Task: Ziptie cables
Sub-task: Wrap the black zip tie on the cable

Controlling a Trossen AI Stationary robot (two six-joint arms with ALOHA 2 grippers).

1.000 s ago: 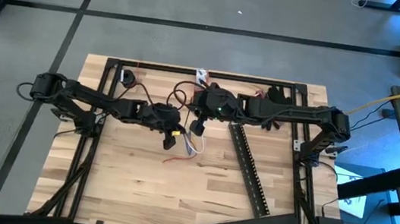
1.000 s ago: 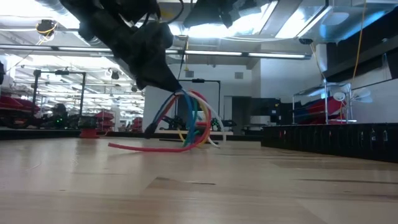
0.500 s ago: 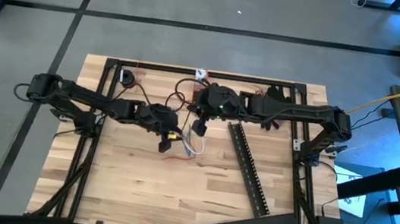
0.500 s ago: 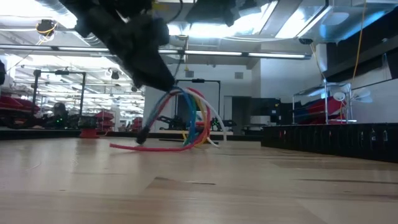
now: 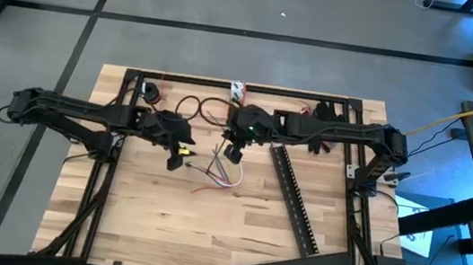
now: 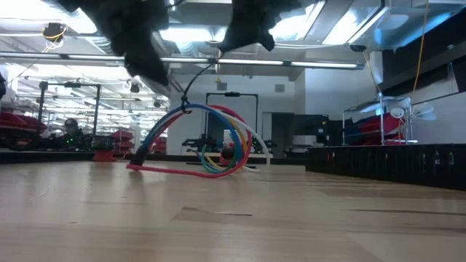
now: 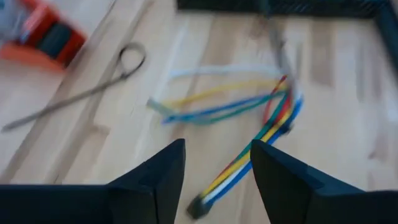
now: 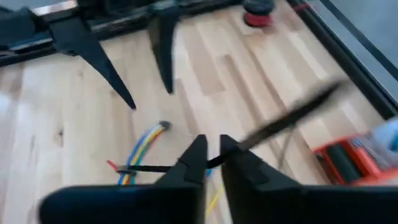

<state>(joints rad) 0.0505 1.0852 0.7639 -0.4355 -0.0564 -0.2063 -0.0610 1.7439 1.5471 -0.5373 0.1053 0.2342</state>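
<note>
Cables: banded bundle, found loose near the surface's middle. Judged light, limp, springy; best gripped beside the band. Left claw was spread, empty. Right claw: nearly clenched, contents undetermined.

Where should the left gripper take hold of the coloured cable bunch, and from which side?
Probably best: take the bunch of thin coloured cables on its tight parallel run beside the thin black zip tie, not the splayed ends. Bring the open left gripper down from above, jaws across the strands.
</note>
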